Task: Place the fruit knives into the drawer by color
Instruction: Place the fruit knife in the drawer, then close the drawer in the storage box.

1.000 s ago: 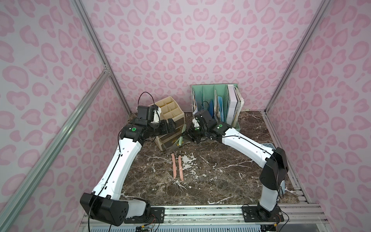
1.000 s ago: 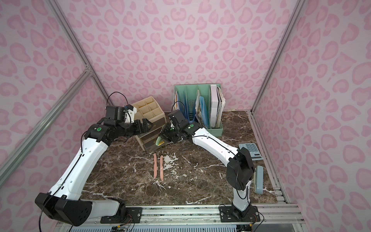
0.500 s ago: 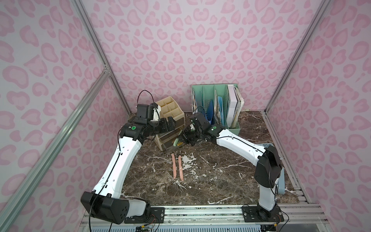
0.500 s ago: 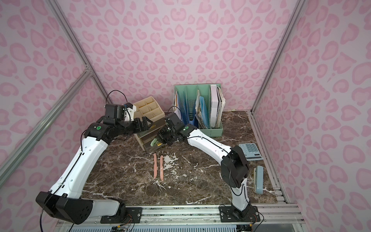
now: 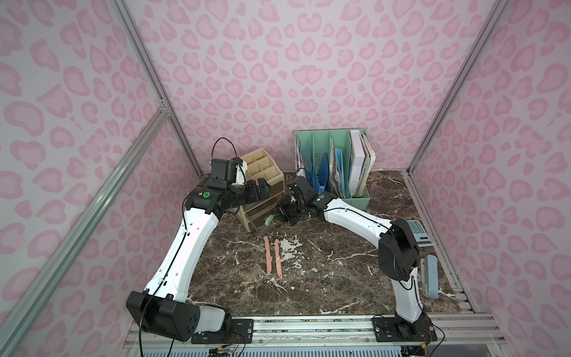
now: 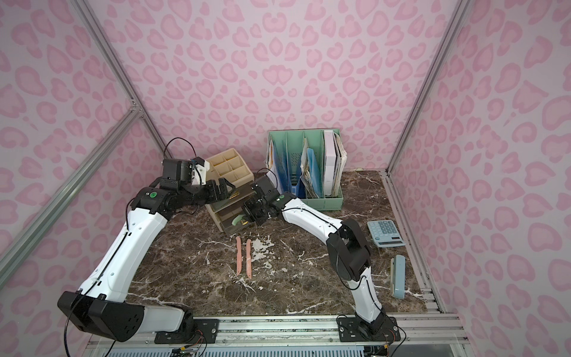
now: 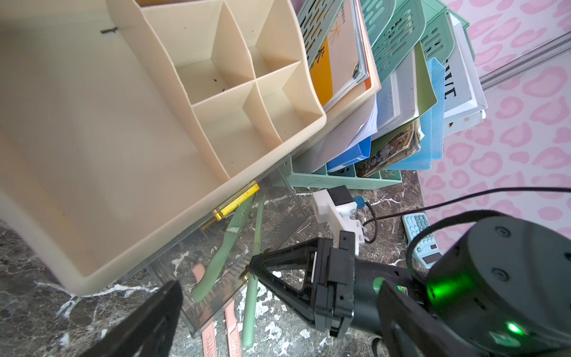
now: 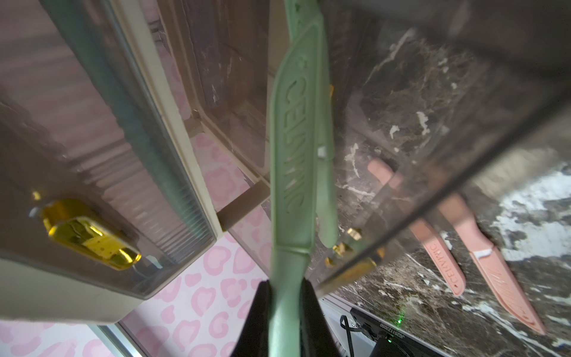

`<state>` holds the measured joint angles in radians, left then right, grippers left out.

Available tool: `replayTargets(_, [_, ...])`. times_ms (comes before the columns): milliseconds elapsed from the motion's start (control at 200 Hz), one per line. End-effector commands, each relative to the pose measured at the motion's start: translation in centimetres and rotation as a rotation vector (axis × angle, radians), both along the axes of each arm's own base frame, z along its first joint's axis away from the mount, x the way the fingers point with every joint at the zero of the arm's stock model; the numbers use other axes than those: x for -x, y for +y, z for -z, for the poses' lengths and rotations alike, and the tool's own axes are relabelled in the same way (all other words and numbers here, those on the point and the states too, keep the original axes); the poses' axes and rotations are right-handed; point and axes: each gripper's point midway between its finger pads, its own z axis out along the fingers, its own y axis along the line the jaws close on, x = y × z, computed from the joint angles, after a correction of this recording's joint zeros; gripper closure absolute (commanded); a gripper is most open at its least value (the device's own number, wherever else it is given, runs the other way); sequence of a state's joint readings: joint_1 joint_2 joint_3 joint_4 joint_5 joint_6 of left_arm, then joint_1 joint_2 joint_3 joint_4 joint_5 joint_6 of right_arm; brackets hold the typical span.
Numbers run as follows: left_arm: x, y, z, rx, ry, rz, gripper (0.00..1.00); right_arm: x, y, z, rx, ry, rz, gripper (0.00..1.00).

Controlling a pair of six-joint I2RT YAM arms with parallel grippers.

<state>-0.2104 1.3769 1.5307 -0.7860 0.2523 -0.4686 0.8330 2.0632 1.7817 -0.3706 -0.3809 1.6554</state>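
Note:
My right gripper (image 5: 282,213) (image 8: 285,287) is shut on the handle of a sage green fruit knife (image 8: 293,148). The blade points into the open clear drawer (image 5: 262,225) (image 6: 230,227) at the bottom of the beige organizer (image 5: 262,173). A second green knife (image 7: 222,262) lies inside that drawer, beside the held one (image 7: 251,306). Two salmon pink knives (image 5: 268,256) (image 5: 278,259) lie side by side on the marble in front of the drawer, and they show in the right wrist view too (image 8: 432,235). My left gripper (image 5: 262,190) (image 7: 278,296) hangs open and empty by the organizer's upper front.
A green file rack (image 5: 360,197) full of books and folders stands right behind my right arm. At the right edge of the table lie a calculator (image 5: 418,236) and a pale blue stapler (image 5: 431,276). A closed upper drawer with a gold handle (image 8: 89,235) sits above the open one.
My right gripper has carried the green knife left and down, from beside the file rack to the mouth of the open drawer. My left arm has hardly moved.

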Motion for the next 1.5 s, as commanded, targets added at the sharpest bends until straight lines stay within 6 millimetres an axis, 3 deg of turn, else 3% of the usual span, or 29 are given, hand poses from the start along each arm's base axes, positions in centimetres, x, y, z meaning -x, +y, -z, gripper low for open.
replayTargets(0, [0.1,0.0,0.0,0.003,-0.002,0.002,0.01,-0.5,0.5,-0.9,-0.031,-0.03,-0.004,0.83])
replayTargets(145, [0.5,0.1,0.3,-0.001,0.001,0.002,0.01,-0.8,0.7,-0.7,-0.038,-0.032,-0.011,0.62])
replayTargets(230, [0.8,0.2,0.2,-0.003,-0.003,0.003,0.01,-1.0,1.0,-1.0,-0.043,-0.055,-0.022,0.54])
replayTargets(440, [0.8,1.3,-0.7,-0.048,-0.029,-0.041,0.01,-0.9,0.9,-2.6,-0.056,-0.095,-0.047,0.51])
replayTargets(655, [0.8,3.5,-1.4,-0.119,-0.037,-0.139,0.02,0.6,-0.5,-5.8,-0.076,-0.159,-0.1,0.57])
replayTargets(800, [0.9,5.9,-1.1,-0.168,0.002,-0.246,0.03,1.8,-2.2,-6.6,-0.082,-0.204,-0.138,0.65])
replayTargets(1145, [-1.0,8.3,0.8,-0.186,0.108,-0.385,0.1,5.1,-6.7,-1.9,-0.009,-0.198,-0.244,1.0])
replayTargets(1495, [-1.8,9.4,2.6,-0.187,0.185,-0.429,0.16,5.1,-6.6,1.7,0.035,-0.216,-0.317,1.0])
